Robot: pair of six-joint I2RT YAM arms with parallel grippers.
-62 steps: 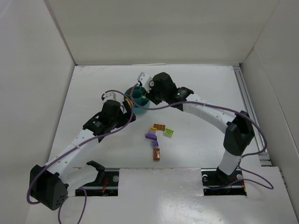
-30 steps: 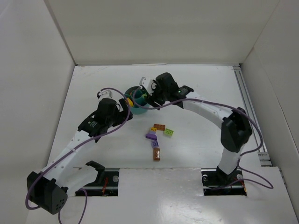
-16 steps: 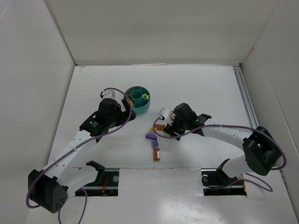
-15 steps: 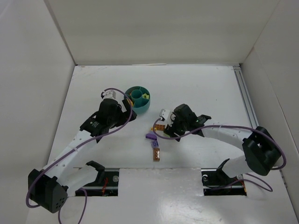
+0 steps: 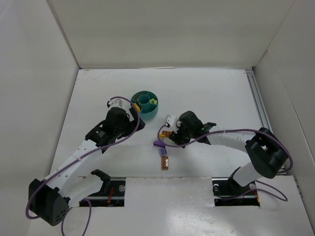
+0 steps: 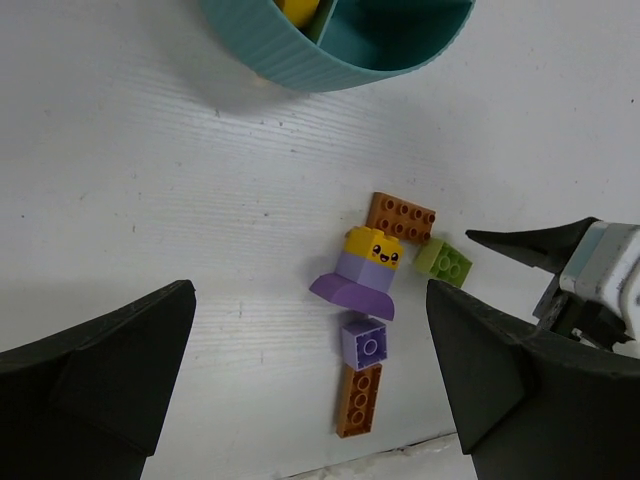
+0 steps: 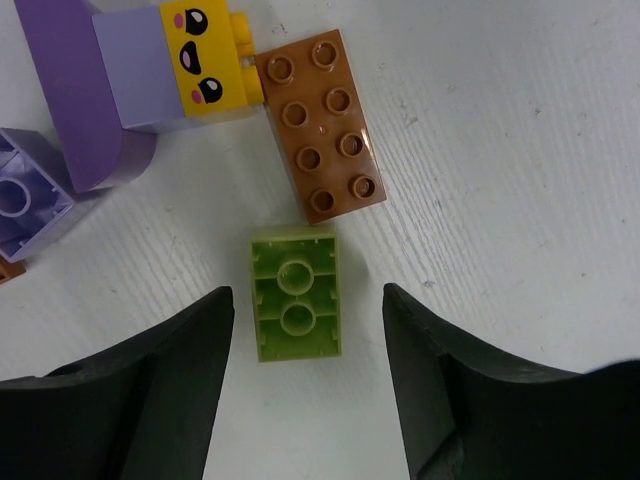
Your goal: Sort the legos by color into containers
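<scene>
Right arm [image 5: 231, 133]: has swung from over the dish down to the loose bricks at 5 o'clock of it. The left arm [image 5: 81, 150] has drawn back slightly.
Right gripper [image 7: 307, 292]: fingers spread and holding nothing. One stands at 9 o'clock and one at 3 o'clock of the lime brick, both apart from it, which reads as lining up a pinch across its width.
Lime green plastic brick [image 7: 295, 293]: lies hollow side up on the white table [image 7: 520, 200]. It touches no neighbour, so each finger has room to descend.
Brown eight-stud plastic plate [image 7: 320, 125]: at 12 o'clock of the lime brick, near but apart from it.
Yellow face block on a lavender curved base [image 7: 190, 65]: at 10 o'clock of the lime brick, just beside the plate.
Small purple square brick [image 6: 365, 343] and orange-brown long brick [image 6: 358, 400]: in line at 6 o'clock of the face block.
Left gripper [image 6: 308, 292]: fingers parted and empty, hovering between dish and bricks. It is probably standing off while the other arm works.
Round teal plastic dish [image 5: 146, 114]: at 11 o'clock of the bricks.
Dish contents: a yellow piece [image 6: 298, 8] sits in one outer section and the adjoining section shows bare floor. The rest cannot be told.
</scene>
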